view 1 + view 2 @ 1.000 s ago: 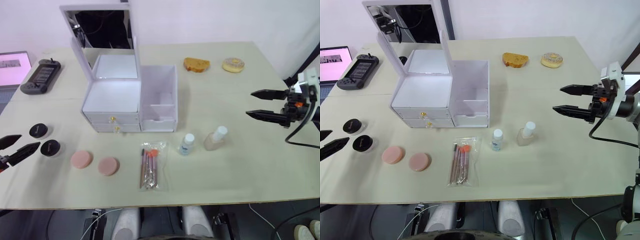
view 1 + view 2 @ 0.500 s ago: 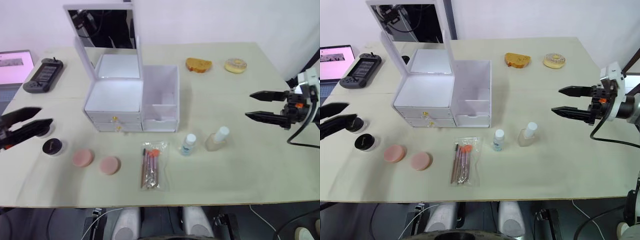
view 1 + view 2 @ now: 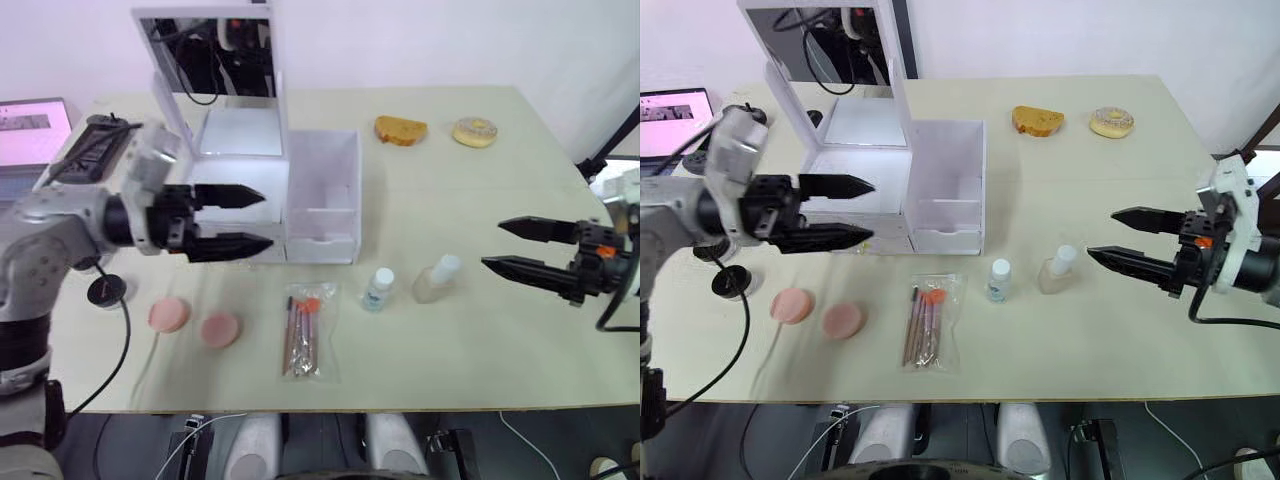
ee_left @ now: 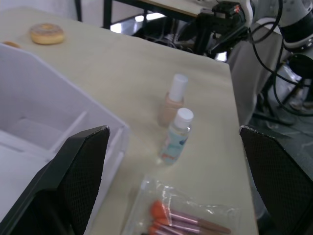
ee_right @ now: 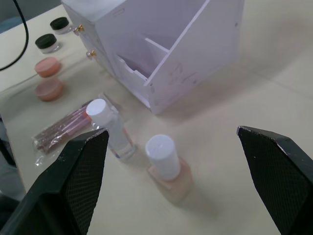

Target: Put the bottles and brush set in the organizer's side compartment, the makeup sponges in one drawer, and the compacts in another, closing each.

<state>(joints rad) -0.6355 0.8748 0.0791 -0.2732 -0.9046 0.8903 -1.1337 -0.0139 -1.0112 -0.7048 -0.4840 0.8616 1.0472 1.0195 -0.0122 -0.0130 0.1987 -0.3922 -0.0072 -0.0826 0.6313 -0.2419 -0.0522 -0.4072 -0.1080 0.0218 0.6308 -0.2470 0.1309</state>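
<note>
Over at the left of the frame, the left claw (image 3: 255, 219) is hovering released and empty in front of the organizer (image 3: 262, 200), with the makeup sponges (image 3: 167, 315) and the brush set (image 3: 301, 332) lying on the surface (image 3: 450, 340) lower down. Right of the bag, at centre, the bottles (image 3: 378, 288) are standing upright near the side compartment (image 3: 320, 215), and at the right edge the right claw (image 3: 502, 246) is pointing toward them, spread wide and gripping nothing.
</note>
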